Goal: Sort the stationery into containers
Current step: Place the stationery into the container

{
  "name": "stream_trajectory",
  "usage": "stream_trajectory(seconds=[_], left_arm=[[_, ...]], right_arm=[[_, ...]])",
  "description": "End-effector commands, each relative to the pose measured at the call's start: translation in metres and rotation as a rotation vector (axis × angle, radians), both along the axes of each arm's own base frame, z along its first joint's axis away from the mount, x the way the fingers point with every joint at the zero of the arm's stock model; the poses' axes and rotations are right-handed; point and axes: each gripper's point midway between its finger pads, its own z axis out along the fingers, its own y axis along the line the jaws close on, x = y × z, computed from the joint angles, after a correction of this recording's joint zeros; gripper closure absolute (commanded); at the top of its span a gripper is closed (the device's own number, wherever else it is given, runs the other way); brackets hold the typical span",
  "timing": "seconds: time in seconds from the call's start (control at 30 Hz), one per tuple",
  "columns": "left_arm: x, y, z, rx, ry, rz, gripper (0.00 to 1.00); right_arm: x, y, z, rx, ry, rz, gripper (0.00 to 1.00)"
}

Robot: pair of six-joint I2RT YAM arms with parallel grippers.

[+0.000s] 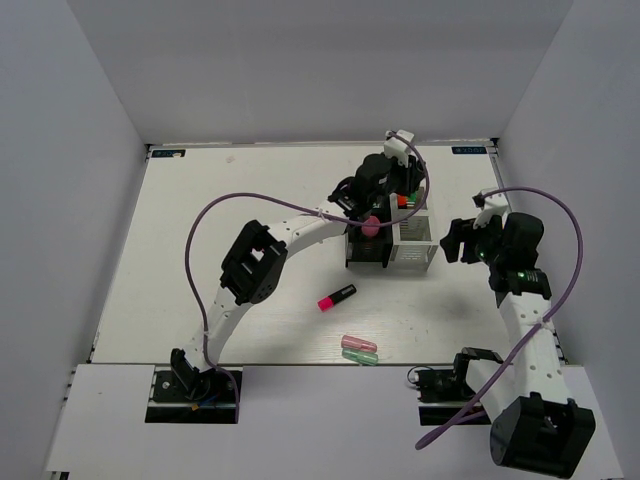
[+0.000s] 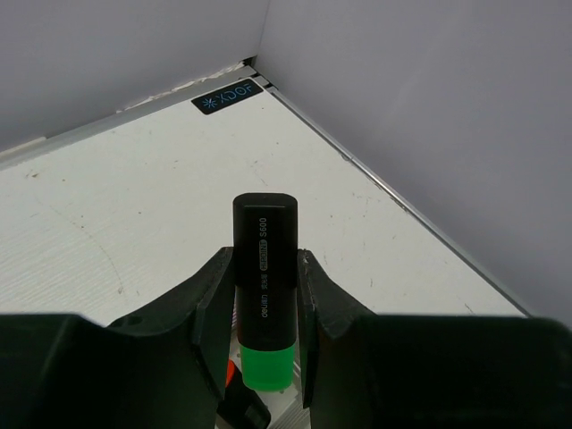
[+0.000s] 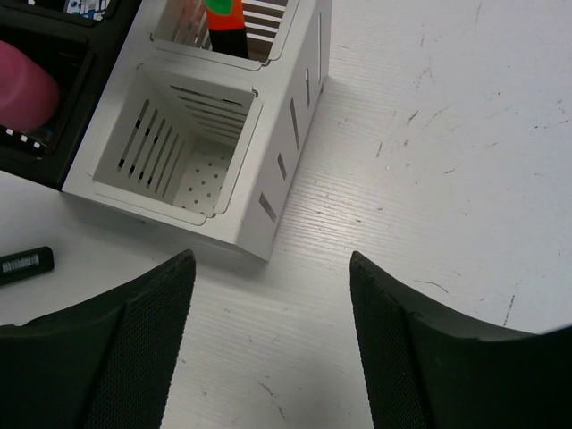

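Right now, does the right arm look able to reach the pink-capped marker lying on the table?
Probably yes. The right arm has its jaws open and empty, and the pink-capped marker lies uncovered on the table; only the white bin stands beside the way.

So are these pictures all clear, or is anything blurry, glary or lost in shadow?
Top external view: soft, even light, only faint shadows on the table. Left wrist view: the green-capped marker is sharp, its print legible, the left fingers gripping it softer. Right wrist view: white bin and table scratches crisp, no glare, right fingers dark.
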Motion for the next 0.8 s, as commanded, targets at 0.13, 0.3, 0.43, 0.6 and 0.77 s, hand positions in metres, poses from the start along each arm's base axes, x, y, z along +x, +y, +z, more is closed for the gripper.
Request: stream_trajectory(seconds=[0.13, 0.3, 0.43, 0.6, 0.77], left_arm=[[-0.004, -0.008, 0.012, -0.023, -0.003, -0.006, 0.53], [-0.004, -0.009, 0.005, -0.002, 0.011, -0.002, 0.51], [-0.005, -0.007, 0.005, 0.003, 0.013, 0.0, 0.51], [-0.017, 0.002, 0.042, -0.005, -0.038, -0.009, 0.89], [-0.063, 0.056, 0.1, 0.148, -0.016, -0.009, 1.0]], right_arm=[[0.001, 0.0, 0.011, 0.015, -0.053, 0.011, 0.22], [0.001, 0.0, 0.012, 0.026, -0.058, 0.013, 0.22], [0.0, 0.0, 0.014, 0.037, -0.061, 0.017, 0.22], [-0.013, 0.025, 0.015, 0.097, -0.061, 0.176, 0.49], [-0.085, 0.1, 0.039, 0.224, -0.201, 0.843, 0.91]])
